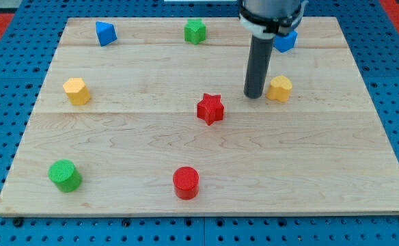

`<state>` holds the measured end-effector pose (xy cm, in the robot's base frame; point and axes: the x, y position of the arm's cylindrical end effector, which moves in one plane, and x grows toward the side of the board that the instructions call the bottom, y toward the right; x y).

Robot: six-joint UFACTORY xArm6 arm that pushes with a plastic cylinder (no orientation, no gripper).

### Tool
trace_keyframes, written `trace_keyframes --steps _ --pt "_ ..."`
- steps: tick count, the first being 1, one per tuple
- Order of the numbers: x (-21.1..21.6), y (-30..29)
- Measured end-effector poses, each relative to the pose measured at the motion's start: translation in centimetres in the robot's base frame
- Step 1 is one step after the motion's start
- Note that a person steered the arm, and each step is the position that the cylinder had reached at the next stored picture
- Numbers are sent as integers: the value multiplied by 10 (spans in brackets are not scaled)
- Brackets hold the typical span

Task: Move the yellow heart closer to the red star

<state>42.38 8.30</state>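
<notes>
- Camera view: my end effector is a straight dark rod. It has no jaws, so it cannot open, close or hold anything.
- My tip (255, 95) rests on the wooden worktop (309, 164), just to the view's left of the yellow heart (279, 88). I cannot tell if they touch or if there is a tiny gap.
- The yellow heart is a small, rounded yellow block. It sits in the top right part of the worktop.
- The red star (210, 108) is near the middle, down and to the view's left of my tip. My tip is between the heart and the star.
- A blue block (285, 41) sits above the heart, partly hidden behind my rod.
- Along the top are a green block (195, 31) and a second blue block (105, 33).
- On the left is a yellow block (76, 90) with flat sides.
- Near the bottom are a green cylinder (65, 175) and a red cylinder (186, 182).
</notes>
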Motion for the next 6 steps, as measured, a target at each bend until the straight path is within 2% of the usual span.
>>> trace_keyframes --steps 1,2,3,4,5,6 --pt "35 53" --pt "-9 143" --pt "-58 93" --pt "-4 -13" --pt "0 -3" --pt "58 67"
